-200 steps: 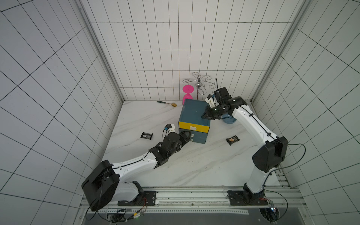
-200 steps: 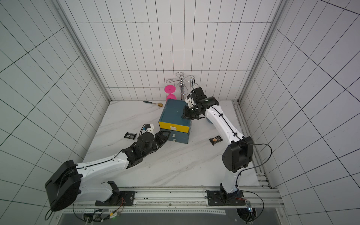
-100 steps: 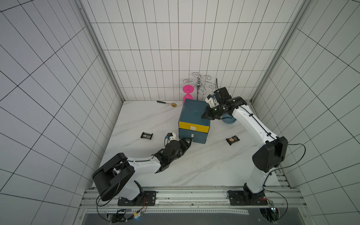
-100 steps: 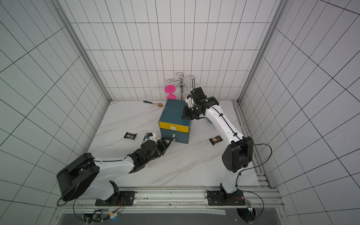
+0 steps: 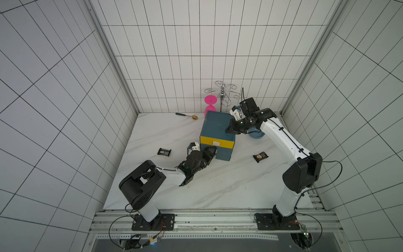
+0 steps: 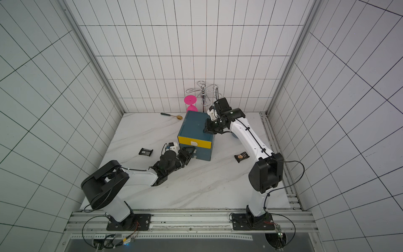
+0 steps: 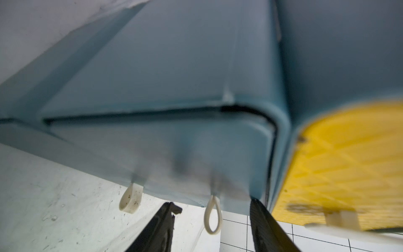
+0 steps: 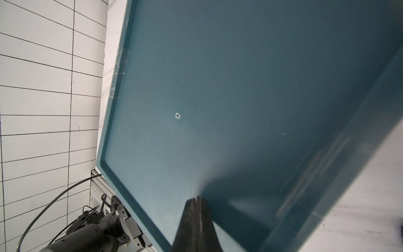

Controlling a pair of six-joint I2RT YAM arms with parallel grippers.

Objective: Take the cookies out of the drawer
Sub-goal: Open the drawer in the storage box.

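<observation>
A teal cabinet [image 5: 218,127] [image 6: 194,128] holds a yellow top drawer [image 5: 217,143] and two teal drawers below it; all look pushed in. My left gripper [image 5: 212,150] [image 6: 192,150] [image 7: 213,205] is open at the middle drawer's front, its fingers either side of a white loop handle [image 7: 212,218] without touching it. My right gripper [image 5: 229,131] [image 6: 206,130] [image 8: 197,199] is shut, tip resting on the cabinet's top. Two black cookies packets lie on the table, one to the left [image 5: 164,151] [image 6: 145,151] and one to the right [image 5: 260,156] [image 6: 241,157]. The drawers' insides are hidden.
Behind the cabinet stand a pink goblet [image 5: 210,104] and a chrome wire rack [image 5: 222,93]. A spoon [image 5: 187,116] lies at the back of the table. A blue bowl [image 5: 257,133] sits partly under my right arm. A second white loop [image 7: 130,200] hangs from the bottom drawer.
My left arm has swung its shoulder and elbow toward the middle, while its gripper has stayed at the middle drawer's front. The right arm has not moved.
</observation>
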